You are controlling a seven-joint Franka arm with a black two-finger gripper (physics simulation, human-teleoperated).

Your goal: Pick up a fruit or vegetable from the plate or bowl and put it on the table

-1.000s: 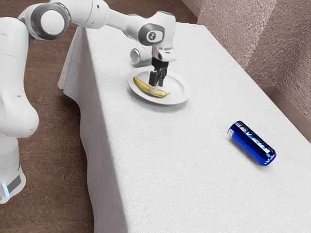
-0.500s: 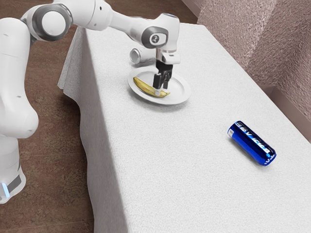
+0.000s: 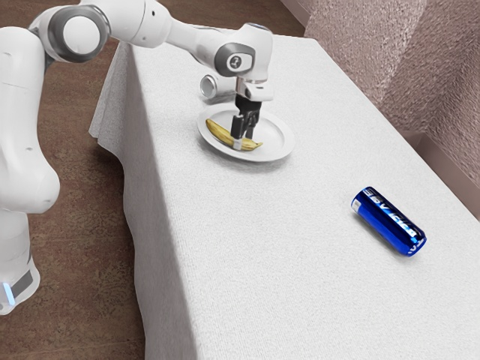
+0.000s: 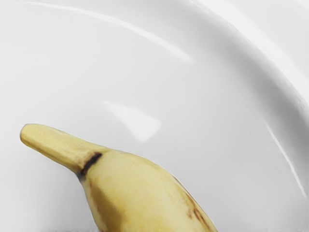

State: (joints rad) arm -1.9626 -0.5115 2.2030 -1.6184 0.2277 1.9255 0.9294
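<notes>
Reaching down over the plate (image 3: 279, 150), the claw (image 3: 244, 140) holds nothing, its two fingers (image 3: 238, 143) parted with a narrow gap between them. They stand about the banana (image 3: 221, 133) near its narrow end; one crosses in front of the peel in the exterior view (whether it touches, I cannot tell). The banana lies in the plate, running from about ten o'clock toward five o'clock as the exterior view shows it. Up close, the wrist view shows a dark band where its stubby tip meets the thicker body. From the plate, a pale can (image 3: 218, 86) lies on the bench (image 3: 277, 247) at eleven o'clock, just beside the rim, and a blue can (image 3: 388, 221) lies well apart at four o'clock.
</notes>
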